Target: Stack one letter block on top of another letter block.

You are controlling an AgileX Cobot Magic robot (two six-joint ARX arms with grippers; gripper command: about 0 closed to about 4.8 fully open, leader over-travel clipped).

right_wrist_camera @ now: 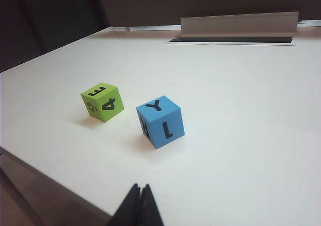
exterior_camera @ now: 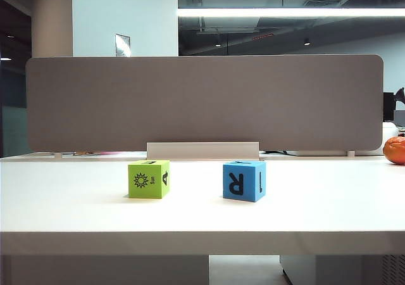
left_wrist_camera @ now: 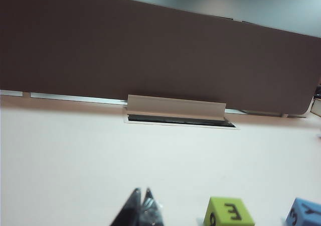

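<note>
Blocks unstacked, both grippers pressed together

Lime-green cube [exterior_camera: 149,179] and blue cube [exterior_camera: 244,180] side by side on white table [exterior_camera: 202,218], apart. Left gripper [left_wrist_camera: 142,206] and right gripper [right_wrist_camera: 140,202] fingertips together, empty, well short of cubes.
</note>
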